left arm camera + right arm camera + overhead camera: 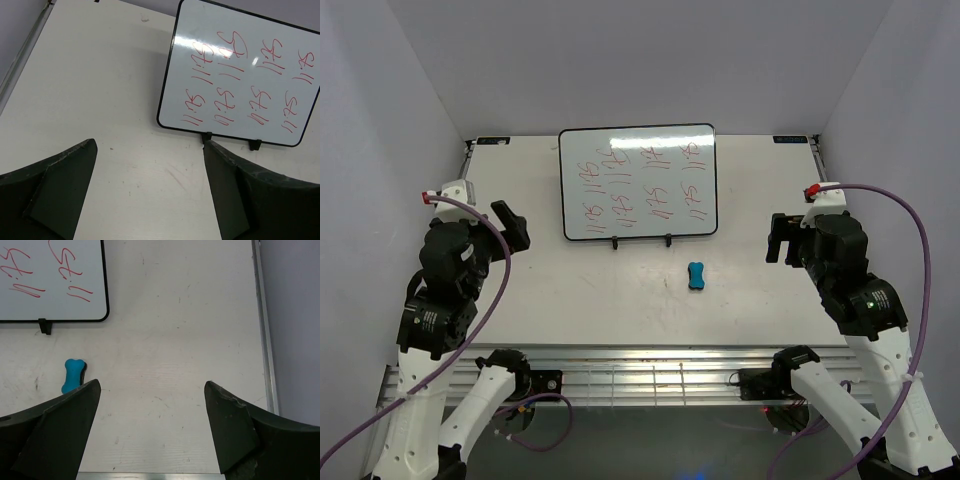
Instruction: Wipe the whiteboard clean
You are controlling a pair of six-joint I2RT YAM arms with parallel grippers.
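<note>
From above, the whiteboard (pixel 638 182) stands at the far middle of the desk (pixel 570 300), propped on a thin black stand (pixel 640 241) of which only two small feet show under its bottom rim. Red writing (pixel 640 185) covers it in rows, too small here to read. A blue eraser (pixel 696 276) lies on the desk in front of the board, a little right of its centre and apart from it. The left tool (pixel 516 228) and the right tool (pixel 780 240) hang over the desk on either side, well away from the board and the eraser. Their bulk hides how the fingers stand (the wrist cameras settle that).

The left wrist view shows its two dark fingers (pixel 60 190) spread apart with bare desk between them, holding nothing. The board fills the upper right, its right side cut off by the frame. The writing is clearer here and seems to repeat one short number. Both stand feet show.

The right wrist view shows its fingers (pixel 235 425) likewise spread and holding nothing. Only the board's lower right corner and one stand foot appear, at upper left. The eraser lies at the left, just beyond the left finger, showing a dark side layer that the top view also reveals. A metal rail (pixel 264 340) runs down the right along the desk's edge.
</note>
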